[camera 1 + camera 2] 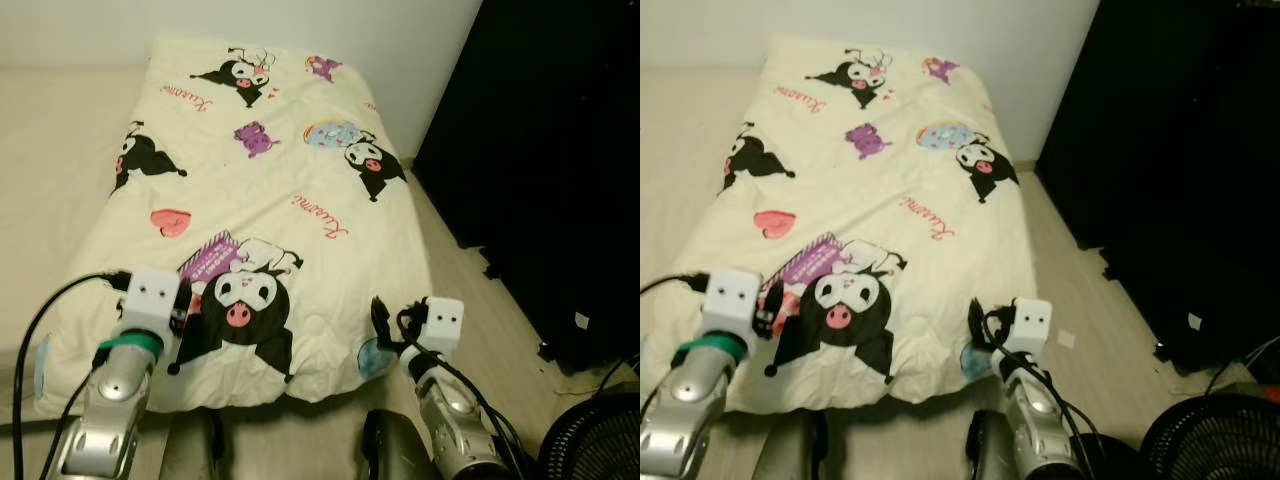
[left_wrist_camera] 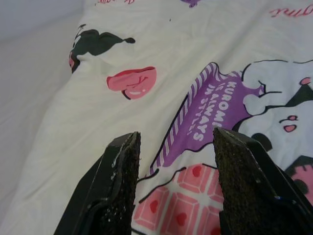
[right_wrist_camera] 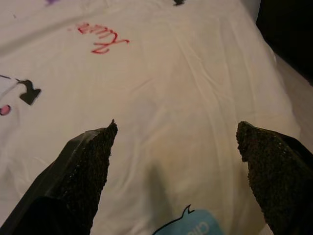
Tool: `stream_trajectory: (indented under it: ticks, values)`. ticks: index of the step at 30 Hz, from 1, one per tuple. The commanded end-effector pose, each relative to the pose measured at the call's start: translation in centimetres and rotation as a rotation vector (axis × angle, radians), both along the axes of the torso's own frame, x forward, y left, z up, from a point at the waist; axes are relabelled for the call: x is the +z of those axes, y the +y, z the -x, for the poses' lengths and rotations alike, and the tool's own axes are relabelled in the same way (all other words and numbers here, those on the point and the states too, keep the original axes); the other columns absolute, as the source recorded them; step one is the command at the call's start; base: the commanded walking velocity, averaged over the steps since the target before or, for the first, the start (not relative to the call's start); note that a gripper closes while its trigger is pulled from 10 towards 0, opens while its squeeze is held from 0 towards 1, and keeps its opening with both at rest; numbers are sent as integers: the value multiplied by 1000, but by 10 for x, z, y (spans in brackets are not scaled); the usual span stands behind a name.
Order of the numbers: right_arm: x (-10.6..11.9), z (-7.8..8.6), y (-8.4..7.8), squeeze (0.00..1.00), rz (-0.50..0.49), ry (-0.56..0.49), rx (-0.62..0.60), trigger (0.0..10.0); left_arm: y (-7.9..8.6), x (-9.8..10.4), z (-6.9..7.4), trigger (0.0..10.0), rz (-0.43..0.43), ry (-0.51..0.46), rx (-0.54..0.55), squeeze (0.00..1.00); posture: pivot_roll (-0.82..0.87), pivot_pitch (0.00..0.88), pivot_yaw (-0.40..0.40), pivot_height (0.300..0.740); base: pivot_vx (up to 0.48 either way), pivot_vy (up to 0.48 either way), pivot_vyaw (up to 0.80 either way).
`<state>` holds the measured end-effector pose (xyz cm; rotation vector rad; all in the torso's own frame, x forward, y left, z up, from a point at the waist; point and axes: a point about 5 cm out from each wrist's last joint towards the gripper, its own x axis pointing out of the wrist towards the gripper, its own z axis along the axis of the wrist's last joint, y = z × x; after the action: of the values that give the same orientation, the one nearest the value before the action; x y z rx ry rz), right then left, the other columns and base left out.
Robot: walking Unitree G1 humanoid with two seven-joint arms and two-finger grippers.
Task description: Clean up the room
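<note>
Over near blanket (image 1: pixel 270 190) edge: left gripper (image 2: pixel 173 142), right gripper (image 3: pixel 176 132), jaws apart, blanket spread beneath.

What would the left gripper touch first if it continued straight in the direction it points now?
Probably the cartoon-print blanket: the open left gripper points forward, nearly level, over its purple striped print, with nothing seen between. How far off the fabric lies is unclear.

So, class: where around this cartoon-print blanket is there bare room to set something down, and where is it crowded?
Free: the pale bed surface on the robot's left of the blanket, and the narrow strip between the blanket and the black cabinet. Crowded: near the fan and cables on the right.
</note>
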<state>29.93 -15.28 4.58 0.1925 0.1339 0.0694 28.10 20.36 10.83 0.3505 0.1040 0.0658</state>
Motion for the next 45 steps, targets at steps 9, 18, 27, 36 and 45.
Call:
stream_trajectory:
  ticks: [9, 18, 27, 36, 45]
  values:
    - [-13, 7, -11, 0, 64, 37, -3, 10000, 1, -18, 2, 10000, 44, 29, 19, 0, 105, 0, -30, 639, 0, 0, 0]
    - [-14, 6, -8, 0, 73, 31, -10, 10000, 3, -21, -2, 10000, 30, 10, 16, 0, 106, 0, -21, 678, 0, 0, 0]
    - [-15, 5, -10, 0, 76, 31, -19, 10000, 3, -23, -2, 10000, 28, 0, 18, 0, 107, 0, -20, 707, 0, 0, 0]
    - [-16, 5, -11, 0, 85, 38, -26, 10000, 1, -26, -3, 10000, 29, -3, 18, 0, 109, 0, -22, 740, 0, 0, 0]
    - [-20, 6, -8, 0, 88, 49, -21, 10000, -2, -26, -3, 10000, 43, -16, 15, 0, 111, 0, -23, 740, 0, 0, 0]
